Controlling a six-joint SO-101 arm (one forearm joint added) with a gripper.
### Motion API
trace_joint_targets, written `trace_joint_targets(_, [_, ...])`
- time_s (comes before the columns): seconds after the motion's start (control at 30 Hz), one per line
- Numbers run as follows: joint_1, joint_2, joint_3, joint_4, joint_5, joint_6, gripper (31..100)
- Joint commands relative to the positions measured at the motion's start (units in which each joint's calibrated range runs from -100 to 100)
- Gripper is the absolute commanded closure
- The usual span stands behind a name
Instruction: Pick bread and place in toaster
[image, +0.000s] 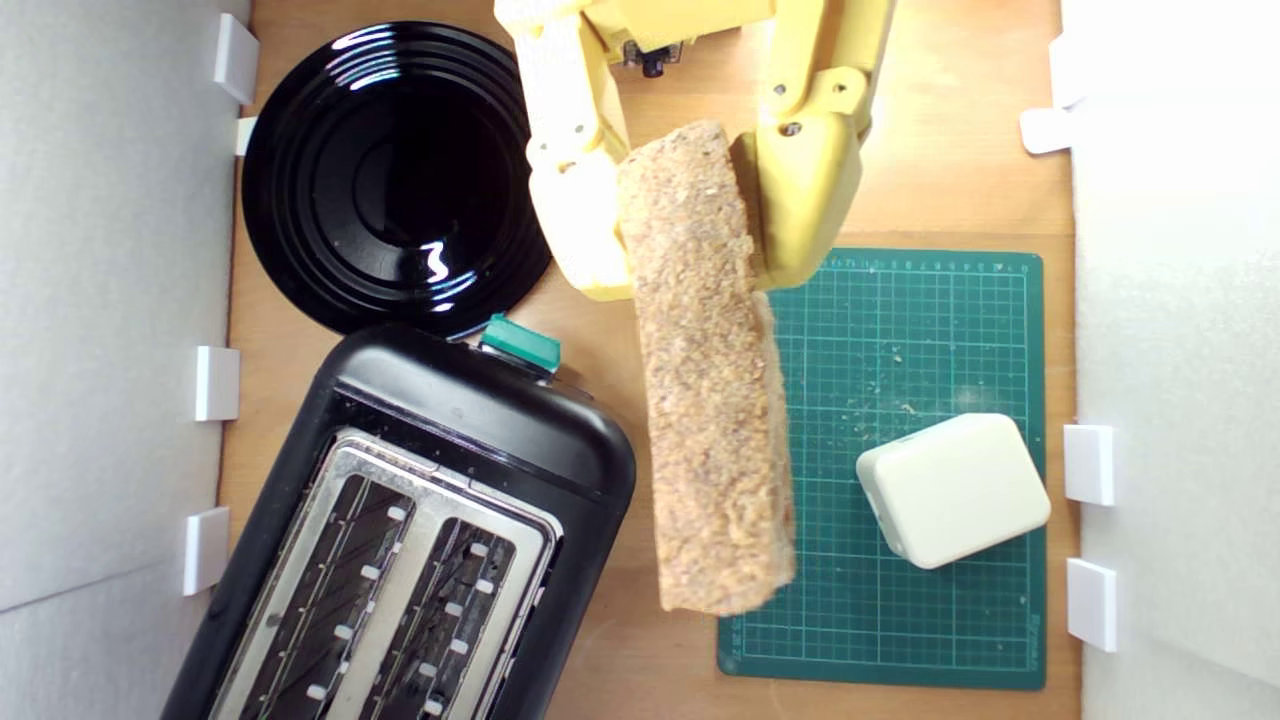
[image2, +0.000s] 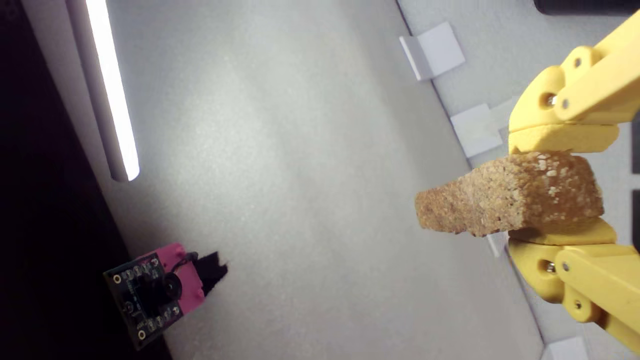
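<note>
**Bread clamped edge-on in the gripper, lifted beside the toaster**

The bread (image: 705, 380) is seen crust-edge up in the exterior view, a long brown, grainy strip raised off the surface (image: 640, 650) and close to the camera. It lies to the exterior view's right of the toaster (image: 420, 530), apart from it, with its far end over the edge of the green cutting mat (image: 900, 600).

The yellow gripper (image: 688, 215) is closed on the slice's upper end: one finger presses each flat face, so the bread sits squarely between them and sticks out well past the fingertips. The wrist view shows the same hold, the bread (image2: 510, 200) pinched between the two yellow fingers (image2: 562, 137) with its free end pointing away from the gripper (image2: 560, 187).

The toaster stands at an angle, its two slots showing wire guides, its teal lever (image: 520, 342) at the end nearest the round black plate (image: 390, 175). A white rounded block (image: 955, 488) rests on the mat, on the far side of the bread from the toaster, among scattered crumbs.
</note>
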Motion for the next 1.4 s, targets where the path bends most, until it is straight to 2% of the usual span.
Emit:
trace_joint_targets(0.0, [4.5,-1.5,-3.7,-0.5,3.5,4.1,69.2])
trace_joint_targets(0.27, [12.1,-1.5,-3.8,-1.0,13.1,11.5,69.2])
trace_joint_targets(0.43, [14.7,-0.7,-6.3,-1.0,19.5,13.7,69.2])
trace_joint_targets(0.7, [15.9,4.5,-12.9,0.3,24.8,14.3,69.2])
trace_joint_targets(1.03, [19.2,10.1,-13.3,-0.4,24.9,15.4,69.2])
trace_joint_targets(1.37, [19.2,15.8,-17.6,-0.1,24.6,15.3,69.2])
